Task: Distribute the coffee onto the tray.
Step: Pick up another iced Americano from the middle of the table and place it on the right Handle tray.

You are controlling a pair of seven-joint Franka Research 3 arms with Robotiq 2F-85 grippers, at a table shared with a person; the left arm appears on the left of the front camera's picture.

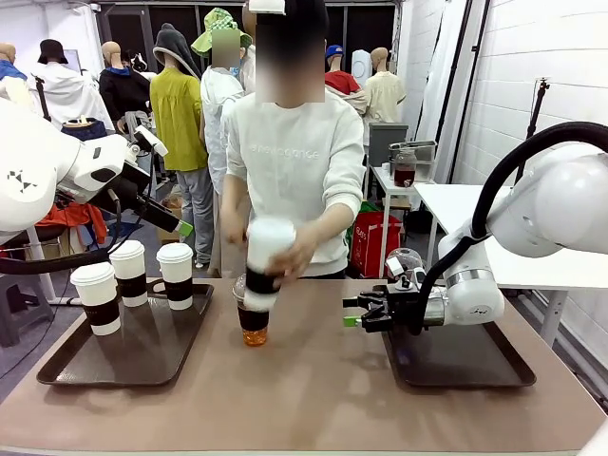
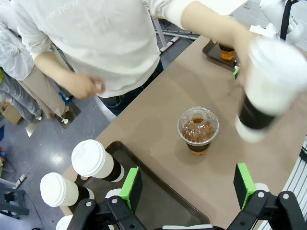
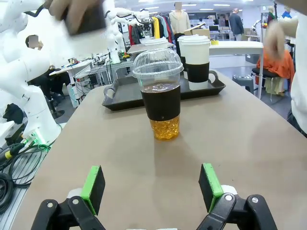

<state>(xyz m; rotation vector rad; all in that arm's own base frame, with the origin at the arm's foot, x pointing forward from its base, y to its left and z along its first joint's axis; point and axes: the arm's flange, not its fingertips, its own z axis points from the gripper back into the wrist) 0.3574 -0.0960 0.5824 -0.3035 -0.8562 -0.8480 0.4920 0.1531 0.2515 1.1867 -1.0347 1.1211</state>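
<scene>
Centrally, an iced coffee cup (image 1: 253,323) is standing upright at the table's (image 1: 313,399) middle, straight ahead of the right gripper (image 3: 151,179), gaping wide and empty; the left gripper (image 2: 187,184), likewise open and empty, is hovering farther off.

Brown table (image 1: 313,399), 3 things on it
Left tray (image 1: 152,353) and right tray (image 1: 465,366) sit well apart; 1 dome-lidded iced coffee cup (image 1: 253,323) stands between.
</scene>
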